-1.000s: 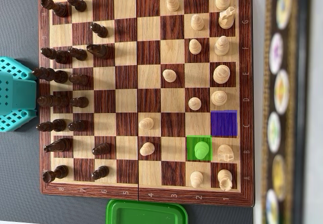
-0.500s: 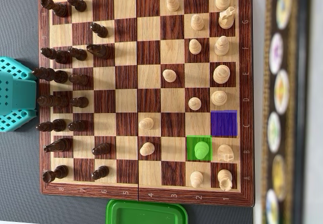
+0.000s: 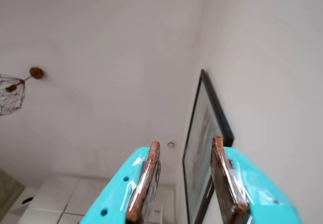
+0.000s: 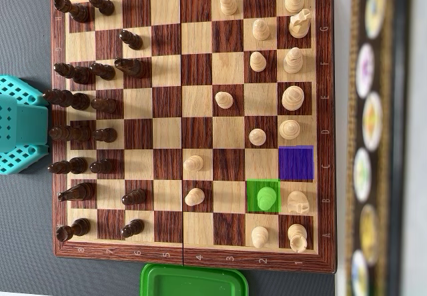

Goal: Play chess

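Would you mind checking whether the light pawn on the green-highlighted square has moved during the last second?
No. The light wooden pawn sits centred in the green square, beside the purple square, exactly as before.

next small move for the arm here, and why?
Probably swing the gripper down toward the board and over the green-marked pawn. The wrist view shows only ceiling and a framed picture, with the gripper open and empty, so the arm is still pointing away from the board. In the overhead view, a blue-marked empty square lies diagonally adjacent, likely the destination.
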You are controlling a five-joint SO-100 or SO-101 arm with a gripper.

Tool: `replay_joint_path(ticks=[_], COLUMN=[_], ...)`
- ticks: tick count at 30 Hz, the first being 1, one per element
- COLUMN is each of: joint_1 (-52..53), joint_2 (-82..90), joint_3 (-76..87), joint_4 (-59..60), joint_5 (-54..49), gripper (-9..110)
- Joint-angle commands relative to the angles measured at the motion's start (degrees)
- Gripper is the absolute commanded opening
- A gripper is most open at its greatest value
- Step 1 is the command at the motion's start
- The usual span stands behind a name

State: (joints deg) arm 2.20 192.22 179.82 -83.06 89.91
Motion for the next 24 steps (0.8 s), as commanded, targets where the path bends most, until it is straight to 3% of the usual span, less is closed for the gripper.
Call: replay_joint_path(ticks=[1, 14, 24], joint_1=[0.0, -0.1, -0.4], joint_2=[-0.3, -0.3, -0.3], joint_3=[1.1, 1.2, 1.2], joint_4=[-3.8, -19.1, -20.3], joint_5=[-2.2, -6.2, -5.9], gripper=[15, 16, 15])
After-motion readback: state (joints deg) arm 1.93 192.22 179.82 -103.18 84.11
